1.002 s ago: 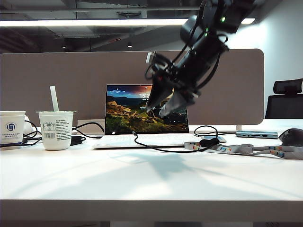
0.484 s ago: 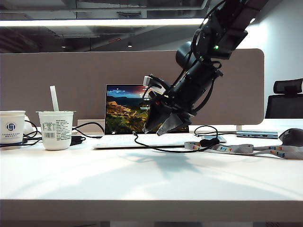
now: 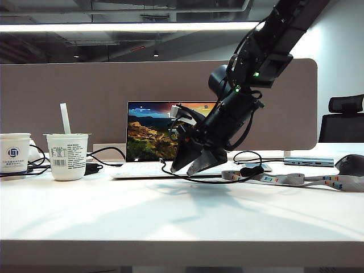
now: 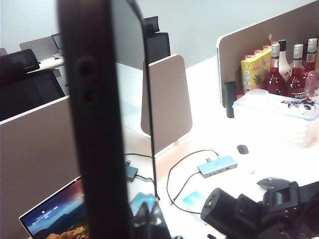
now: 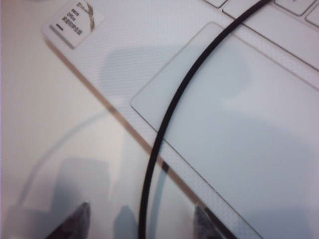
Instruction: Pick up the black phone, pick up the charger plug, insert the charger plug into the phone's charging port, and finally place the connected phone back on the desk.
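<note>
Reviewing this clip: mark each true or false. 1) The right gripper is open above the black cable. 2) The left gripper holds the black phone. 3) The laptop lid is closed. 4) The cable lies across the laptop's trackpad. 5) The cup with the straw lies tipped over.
1) True: the right gripper is open, jaws either side of the black cable.
2) True: the left gripper, itself hidden, is shut on the black phone.
3) False: the laptop is open, screen lit.
4) True: it crosses the trackpad.
5) False: the cup stands upright.

The black phone is cropped by the frame, hiding the left fingers gripping it.
</note>
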